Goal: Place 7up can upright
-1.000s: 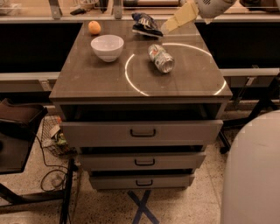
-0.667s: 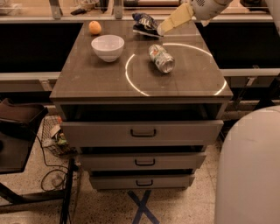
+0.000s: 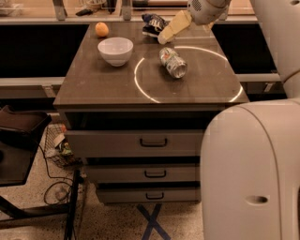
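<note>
While the robot's white body (image 3: 248, 173) fills the near right corner, everything else reads fine.

Floor: blue tape cross (image 3: 151, 221) in front of the cabinet. Black chair (image 3: 18, 136) at left. Wire basket (image 3: 58, 147) with cables against the cabinet's left side.

Cabinet front: three drawers (image 3: 117, 143) stacked, each with a dark handle.

Tabletop (image 3: 93, 84): bright light ring (image 3: 135, 78) across its right half.

7up can (image 3: 173, 62) lies on its side inside the ring, left of the ring's centre. Its shiny round end faces the camera and slightly right (so not upright).

White bowl (image 3: 115, 50) is left of the can, just outside the ring and apart from the can. Orange (image 3: 101, 29) is behind the bowl, near the far left edge. Snack bag (image 3: 151, 23) is at the far edge, behind the can.

Gripper (image 3: 163, 38) hangs over the far part of the table, angled down-left from the arm (image 3: 206, 9) at top right. Its tip is just beside the snack bag, behind the can and apart from it. It is fully open. Cannot tell whether it touches the bag.
</note>
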Controlling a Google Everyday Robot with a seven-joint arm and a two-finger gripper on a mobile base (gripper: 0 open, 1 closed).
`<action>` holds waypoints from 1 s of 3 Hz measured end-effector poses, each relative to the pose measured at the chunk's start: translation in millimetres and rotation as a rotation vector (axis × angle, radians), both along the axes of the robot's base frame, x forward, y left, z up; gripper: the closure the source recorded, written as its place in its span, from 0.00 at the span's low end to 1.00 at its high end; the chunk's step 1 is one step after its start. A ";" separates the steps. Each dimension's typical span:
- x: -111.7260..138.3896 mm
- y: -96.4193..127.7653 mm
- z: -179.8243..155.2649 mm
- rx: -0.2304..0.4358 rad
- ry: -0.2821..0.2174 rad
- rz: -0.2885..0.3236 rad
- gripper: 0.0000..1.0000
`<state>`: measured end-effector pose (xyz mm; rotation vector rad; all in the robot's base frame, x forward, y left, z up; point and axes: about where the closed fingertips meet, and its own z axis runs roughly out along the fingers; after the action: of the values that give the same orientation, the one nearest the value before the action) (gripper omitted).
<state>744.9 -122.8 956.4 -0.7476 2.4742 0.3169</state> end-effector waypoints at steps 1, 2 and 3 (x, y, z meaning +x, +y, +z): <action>5.2 7.4 -20.6 -0.062 0.055 0.035 0.00; 9.8 12.3 -40.6 -0.114 0.104 0.057 0.00; 15.5 15.3 -58.2 -0.155 0.140 0.064 0.00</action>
<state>760.3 -107.5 898.2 -0.8971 2.6340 0.2080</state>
